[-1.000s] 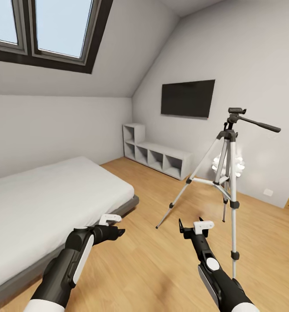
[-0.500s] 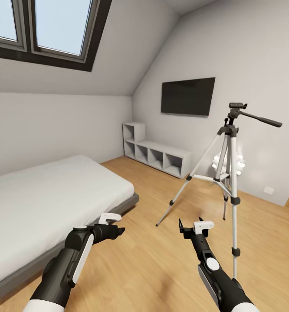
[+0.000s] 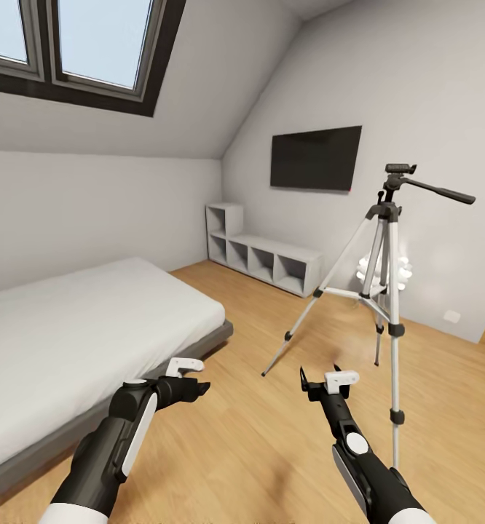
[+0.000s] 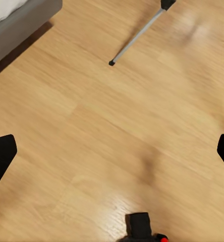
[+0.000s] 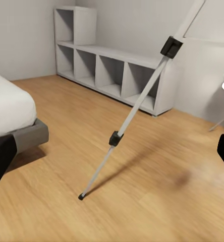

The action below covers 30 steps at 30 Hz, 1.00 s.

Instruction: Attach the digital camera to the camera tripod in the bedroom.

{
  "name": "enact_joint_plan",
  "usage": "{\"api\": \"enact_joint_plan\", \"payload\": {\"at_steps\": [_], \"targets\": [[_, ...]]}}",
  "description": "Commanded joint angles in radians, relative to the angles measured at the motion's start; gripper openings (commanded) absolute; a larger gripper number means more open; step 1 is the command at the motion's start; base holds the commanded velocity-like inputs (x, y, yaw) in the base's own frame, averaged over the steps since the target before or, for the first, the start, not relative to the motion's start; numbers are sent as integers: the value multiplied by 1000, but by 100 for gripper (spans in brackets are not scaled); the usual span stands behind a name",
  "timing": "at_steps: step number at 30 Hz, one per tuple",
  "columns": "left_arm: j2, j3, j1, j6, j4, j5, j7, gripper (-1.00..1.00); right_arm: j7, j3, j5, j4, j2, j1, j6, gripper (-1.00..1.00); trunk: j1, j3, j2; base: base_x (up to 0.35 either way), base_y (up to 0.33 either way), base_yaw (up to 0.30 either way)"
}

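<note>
Two robot arms reach forward over a light wood floor in a sloped-ceiling bedroom. The left pincer hangs near the corner of a grey bed; from the head camera its fingers are too bunched to judge, but its wrist camera shows the two black fingertips far apart at the picture's edges — released. At the near edge of that wrist picture, a small black object with a red dot lies on the floor; it may be the camera, though too little shows to be sure.

The right pincer is also spread wide, holding nothing. The tripod stands upright on the floor ahead and to the right of it, legs splayed, its black pan handle pointing right. Behind it are a low white cube shelf, a wall TV and a small white object. A skylight sits upper left.
</note>
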Motion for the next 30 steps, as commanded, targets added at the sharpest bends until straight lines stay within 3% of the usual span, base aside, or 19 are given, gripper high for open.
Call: {"api": "enact_joint_plan", "payload": {"at_steps": [1,30], "targets": [[-1,1,-1,5,-1,0,-2,100,-9,5,3,1,-1,-1,-2,100,4,-4,-8,0,0,0],[0,1,-1,5,-2,-1,-3,100,-9,6,5,1,-1,-1,0,100,115,-95,-211,0,0,0]]}}
